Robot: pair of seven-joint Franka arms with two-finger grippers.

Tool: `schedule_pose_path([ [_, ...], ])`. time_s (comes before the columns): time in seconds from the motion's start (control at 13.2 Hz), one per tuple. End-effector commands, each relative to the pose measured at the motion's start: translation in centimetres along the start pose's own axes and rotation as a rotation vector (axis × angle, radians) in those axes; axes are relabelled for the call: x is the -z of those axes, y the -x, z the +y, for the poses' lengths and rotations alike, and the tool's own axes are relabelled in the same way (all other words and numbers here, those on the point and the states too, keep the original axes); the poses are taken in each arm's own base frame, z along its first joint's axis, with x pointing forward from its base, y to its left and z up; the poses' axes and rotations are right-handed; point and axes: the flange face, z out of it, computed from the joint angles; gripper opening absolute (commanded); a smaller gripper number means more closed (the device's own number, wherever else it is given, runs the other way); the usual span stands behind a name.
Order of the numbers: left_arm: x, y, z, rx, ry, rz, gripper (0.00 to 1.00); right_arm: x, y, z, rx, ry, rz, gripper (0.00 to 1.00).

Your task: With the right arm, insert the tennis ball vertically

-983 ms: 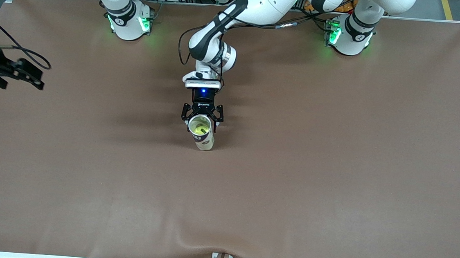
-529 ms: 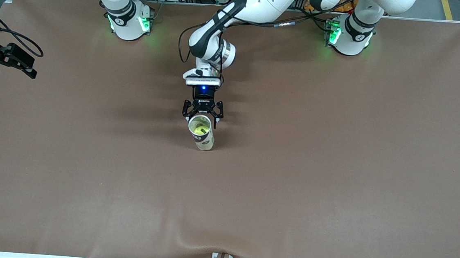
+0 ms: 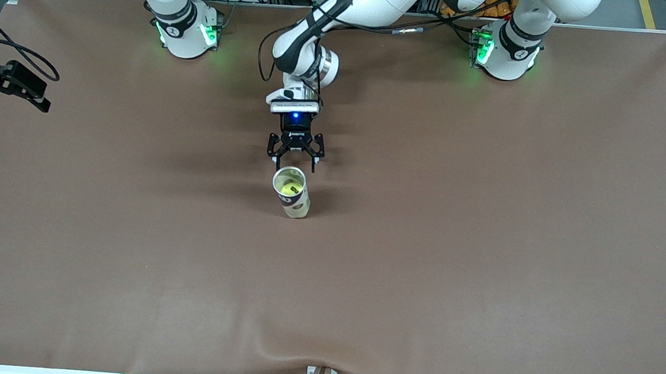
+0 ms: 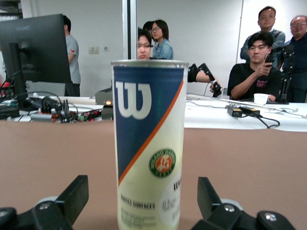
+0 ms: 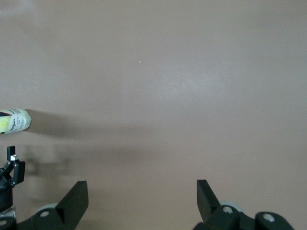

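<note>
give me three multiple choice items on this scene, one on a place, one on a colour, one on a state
1. Where does the ball can stand?
A. at the table's front edge
B. mid-table, just nearer the front camera than the left gripper
C. beside the right arm's base

2. What colour is the ball inside the can?
A. yellow-green
B. red
C. blue

3. How are the left gripper's jaws?
A. shut on the can
B. shut on nothing
C. open, clear of the can

Answers: 1 B, the front view shows the can right below that gripper; 2 A, yellow-green shows through the can's open top; 3 C, both fingers stand apart from the can's sides in the left wrist view.
</note>
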Motion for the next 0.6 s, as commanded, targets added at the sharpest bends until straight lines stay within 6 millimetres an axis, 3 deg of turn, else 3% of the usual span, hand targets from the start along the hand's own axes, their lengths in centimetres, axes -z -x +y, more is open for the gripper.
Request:
schedule_pose_path([
  [0.0, 2.5, -1.2, 0.1, 0.004, -0.025, -0.045, 1.00, 0.5, 0.8, 0.4, 0.000, -0.017, 0.003, 1.00],
  [0.15, 4.2, -1.9, 0.9, -0.001, -0.032, -0.089, 1.00, 0.5, 0.8, 0.4, 0.000, -0.017, 0.003, 1.00],
  [0.3, 5.4, -4.1, 1.6, -0.024, -0.060, -0.149, 1.00, 0.5, 0.8, 0.4, 0.000, -0.017, 0.003, 1.00],
  [0.53, 6.1, -6.2, 2.7, -0.038, -0.071, -0.190, 1.00, 0.5, 0.8, 0.3, 0.002, -0.017, 0.003, 1.00],
])
